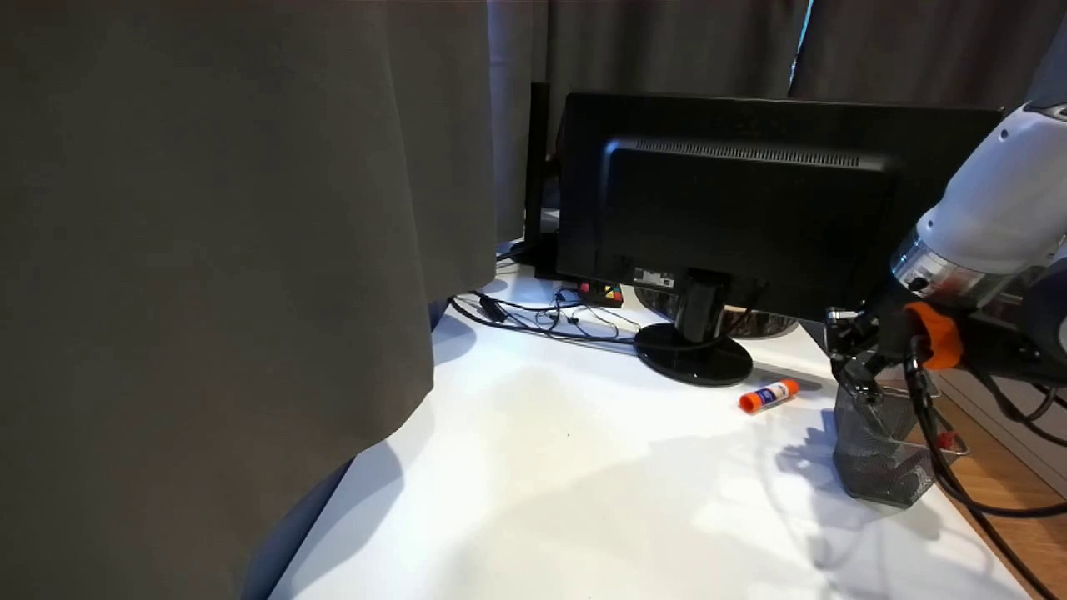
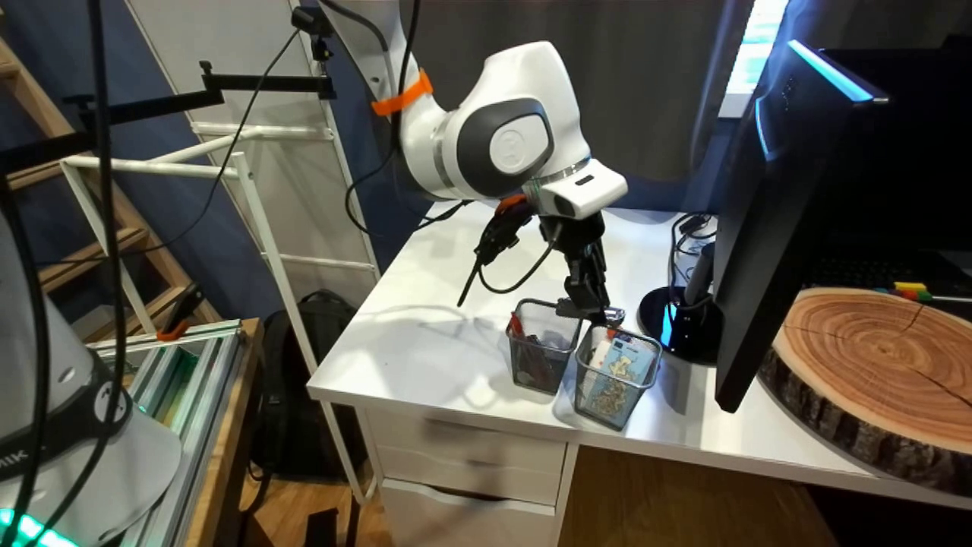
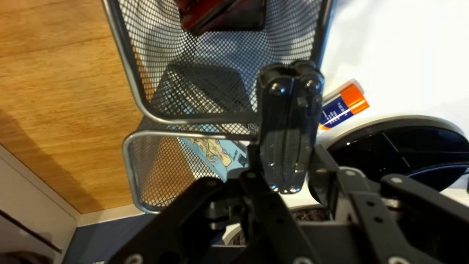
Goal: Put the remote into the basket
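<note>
The remote is a dark grey, slightly shiny oblong bar. My gripper is shut on its near end, and its far end sticks out past the fingers. In the wrist view it covers the lower right corner of a wire-mesh basket with red and dark things in it. In an exterior view the remote is above the rims, near where this basket meets a second mesh basket holding a blue card. I cannot tell whether the remote touches a rim. In an exterior view my gripper is over the baskets.
Both baskets stand near the edge of the white table. A glue stick lies beside them, by the base of the black monitor. A wood slab lies beyond the monitor. Cables lie at the back.
</note>
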